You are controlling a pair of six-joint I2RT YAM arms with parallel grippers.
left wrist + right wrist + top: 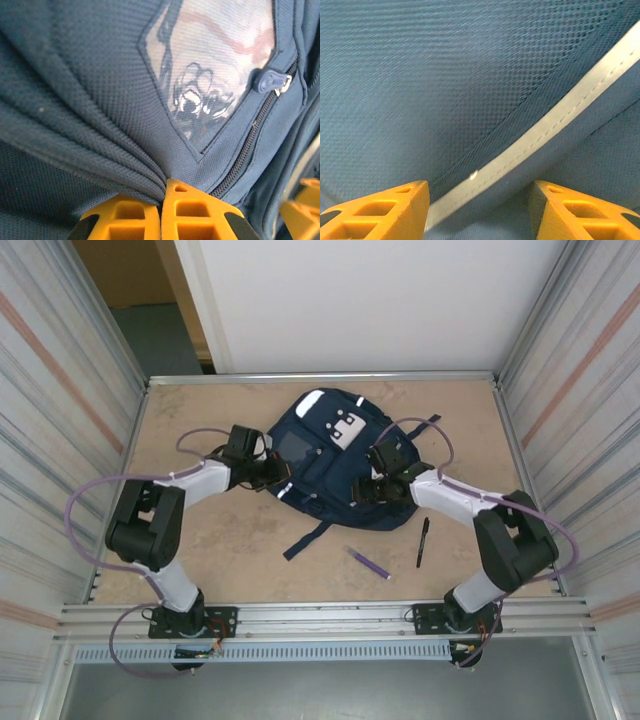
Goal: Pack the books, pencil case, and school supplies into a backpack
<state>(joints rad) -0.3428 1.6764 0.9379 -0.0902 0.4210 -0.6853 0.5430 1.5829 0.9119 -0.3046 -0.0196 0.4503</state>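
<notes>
**Backpack held at both sides, pens lying loose**

Your backpack (318,458) lies flat in the middle of the tabletop (215,540), front pockets facing up, with a white patch near its far end and a dark strap (306,539) trailing toward the near edge.

Your left tool (277,473) is at the bag's left edge. On the left wrist camera its yellow fingers (195,212) are pressed together on a gathered fold of the navy fabric, which bunches into pleats where it runs between them. Just beyond that fold you can see a clear window pocket (215,65) and, beside it, a zipper pull (271,80) at the top of a zip line.

Your right tool (372,487) sits at the bag's right side. On the right wrist camera its fingers (385,210) stand apart, close against blue mesh fabric, and a pale stripe (545,135) runs diagonally across the gap between them.

Off the bag, on the near right of the tabletop, the black pen (423,542) lies almost lengthwise toward you, and the purple pen (369,561) lies at a slant to its left, the two near each other but not touching.
</notes>
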